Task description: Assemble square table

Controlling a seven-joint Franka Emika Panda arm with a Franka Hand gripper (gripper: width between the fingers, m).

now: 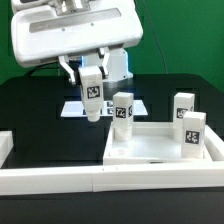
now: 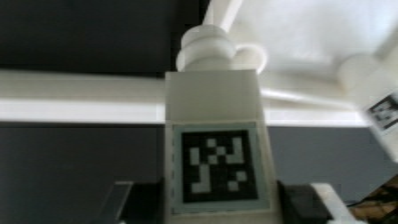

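Observation:
My gripper (image 1: 91, 78) is shut on a short white tagged leg (image 1: 92, 102) and holds it upright well above the black table, to the exterior view's left of the square panel (image 1: 150, 150). Three more legs stand on the panel: one at its far left corner (image 1: 123, 108), one at the far right (image 1: 183, 105), and one at the near right (image 1: 192, 130). In the wrist view the held leg (image 2: 214, 110) fills the middle between my fingers (image 2: 128, 202), with my gripper (image 2: 217, 206) closed on its sides. The panel's rim (image 2: 89, 88) lies beyond it.
The marker board (image 1: 72, 106) lies flat on the table behind the held leg. Long white border bars run along the front (image 1: 100, 182) and the exterior view's left (image 1: 5, 147). Another leg (image 2: 375, 95) shows at the wrist view's edge.

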